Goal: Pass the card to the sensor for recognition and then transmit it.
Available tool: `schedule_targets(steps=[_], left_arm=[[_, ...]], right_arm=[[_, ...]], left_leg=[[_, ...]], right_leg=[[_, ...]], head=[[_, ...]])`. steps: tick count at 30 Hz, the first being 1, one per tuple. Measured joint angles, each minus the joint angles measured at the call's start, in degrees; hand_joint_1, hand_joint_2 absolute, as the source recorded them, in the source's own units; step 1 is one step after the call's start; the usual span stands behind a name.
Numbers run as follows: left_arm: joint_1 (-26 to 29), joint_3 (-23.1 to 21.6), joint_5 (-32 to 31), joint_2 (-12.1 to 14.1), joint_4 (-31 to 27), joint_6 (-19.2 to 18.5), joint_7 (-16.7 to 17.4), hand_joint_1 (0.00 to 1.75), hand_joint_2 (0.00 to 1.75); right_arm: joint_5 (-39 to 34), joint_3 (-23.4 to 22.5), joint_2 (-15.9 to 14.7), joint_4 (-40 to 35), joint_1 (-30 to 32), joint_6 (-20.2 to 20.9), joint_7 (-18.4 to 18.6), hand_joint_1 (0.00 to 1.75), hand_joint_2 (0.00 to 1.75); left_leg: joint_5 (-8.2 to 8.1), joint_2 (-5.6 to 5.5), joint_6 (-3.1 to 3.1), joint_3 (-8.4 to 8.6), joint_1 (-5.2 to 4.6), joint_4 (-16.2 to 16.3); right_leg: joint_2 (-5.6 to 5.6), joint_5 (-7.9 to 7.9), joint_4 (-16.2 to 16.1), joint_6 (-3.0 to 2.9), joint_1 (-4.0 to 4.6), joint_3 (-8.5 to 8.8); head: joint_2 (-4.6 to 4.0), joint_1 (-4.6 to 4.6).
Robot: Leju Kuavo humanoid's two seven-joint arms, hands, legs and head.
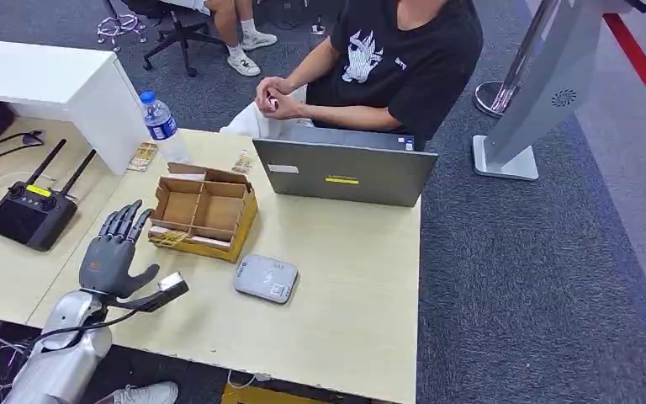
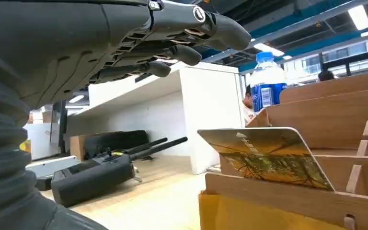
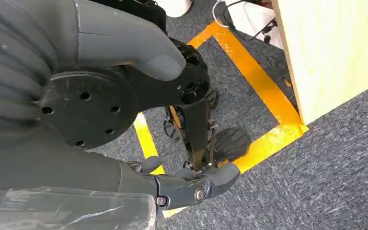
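Reaching stage: left hand (image 1: pixel 116 249) open, empty, just beside the cardboard box (image 1: pixel 204 211) holding the upright card (image 2: pixel 267 155); next, pinch card, carry to sensor (image 1: pixel 266 279) on counter (image 1: pixel 345 286).

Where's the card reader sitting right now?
In the head view, the grey card reader lies flat on the table, just in front of the cardboard box and to the right of the left hand.

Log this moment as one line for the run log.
stage: reaching for card | left hand: open, beside cardboard box | card: upright in box | sensor: on table, untouched | right hand: hanging, empty
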Motion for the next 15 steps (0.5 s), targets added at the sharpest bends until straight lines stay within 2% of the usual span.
schedule_targets(steps=[15], left_arm=[[-0.4, 0.5, 0.0, -1.2, 2.1, 0.3, -0.6, 0.0, 1.75]], right_arm=[[0.0, 0.7, 0.0, 0.0, 0.0, 0.0, 0.0, 0.0, 1.75]], left_leg=[[0.0, 0.0, 0.0, 0.0, 0.0, 0.0]], right_leg=[[0.0, 0.0, 0.0, 0.0, 0.0, 0.0]], head=[[0.0, -0.02]])
